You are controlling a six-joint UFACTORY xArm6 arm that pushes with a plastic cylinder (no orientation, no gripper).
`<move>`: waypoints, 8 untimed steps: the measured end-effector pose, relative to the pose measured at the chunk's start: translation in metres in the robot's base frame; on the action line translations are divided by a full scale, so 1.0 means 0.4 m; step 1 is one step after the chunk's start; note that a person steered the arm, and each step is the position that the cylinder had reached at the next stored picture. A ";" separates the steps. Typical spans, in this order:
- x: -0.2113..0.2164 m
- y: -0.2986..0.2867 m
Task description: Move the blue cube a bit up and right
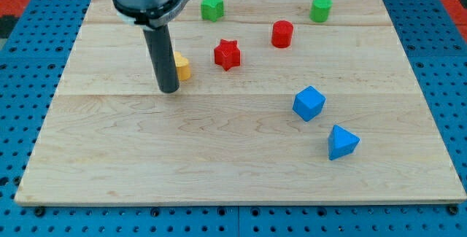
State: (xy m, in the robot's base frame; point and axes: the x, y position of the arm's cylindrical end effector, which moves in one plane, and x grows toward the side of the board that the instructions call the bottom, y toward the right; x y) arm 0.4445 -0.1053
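Observation:
The blue cube (309, 103) lies on the wooden board (219, 157), right of centre. My tip (169, 90) rests on the board at the left, far from the cube, about a third of the board's width to its left. The rod stands just in front of a yellow block (182, 67) and hides part of it. A blue triangular block (341, 143) lies just below and right of the cube.
A red star (227, 54) and a red cylinder (282, 33) lie above the cube toward the view's top. A green star (211, 8) and a green cylinder (320, 9) sit near the top edge. Blue pegboard surrounds the board.

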 end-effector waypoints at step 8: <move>0.072 0.462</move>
State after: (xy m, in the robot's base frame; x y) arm 0.4734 0.0795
